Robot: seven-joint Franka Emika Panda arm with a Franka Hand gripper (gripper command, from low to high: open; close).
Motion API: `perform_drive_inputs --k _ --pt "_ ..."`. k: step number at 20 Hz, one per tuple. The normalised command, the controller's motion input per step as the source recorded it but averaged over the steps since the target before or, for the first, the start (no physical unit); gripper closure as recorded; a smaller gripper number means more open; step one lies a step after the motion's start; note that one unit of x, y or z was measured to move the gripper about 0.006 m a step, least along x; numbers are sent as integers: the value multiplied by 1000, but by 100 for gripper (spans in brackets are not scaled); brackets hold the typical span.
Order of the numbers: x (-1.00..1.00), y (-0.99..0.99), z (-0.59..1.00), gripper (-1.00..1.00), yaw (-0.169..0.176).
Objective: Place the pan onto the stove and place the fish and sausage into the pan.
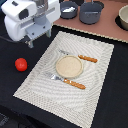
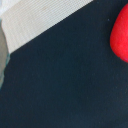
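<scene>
The sausage (image 1: 20, 64), a bright red rounded lump, lies on the dark table at the exterior view's left, beside the placemat; it also shows at the edge of the wrist view (image 2: 120, 35). The pan (image 1: 68, 9), small and dark grey, stands on the pinkish-brown stove (image 1: 107, 30) at the back. A white piece in it looks like the fish (image 1: 67, 8). My gripper (image 1: 31, 43) hangs above the table, behind and slightly right of the sausage, holding nothing that shows. Its fingers are blurred.
A pale striped placemat (image 1: 95, 60) carries a round beige plate (image 1: 68, 66) and two pieces of orange-handled cutlery (image 1: 88, 58). A larger grey pot (image 1: 91, 12) stands on the stove next to the pan. A bowl (image 1: 123, 19) sits at the stove's right end.
</scene>
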Motion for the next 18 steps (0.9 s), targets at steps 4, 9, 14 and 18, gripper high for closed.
perform_drive_inputs --k 4,9,14,18 --pt "-85 -696 -329 -100 -106" --pt "-219 -522 -392 -100 -80" --pt "-207 -265 -411 -100 -76" --pt "-198 -51 -376 -100 -72"
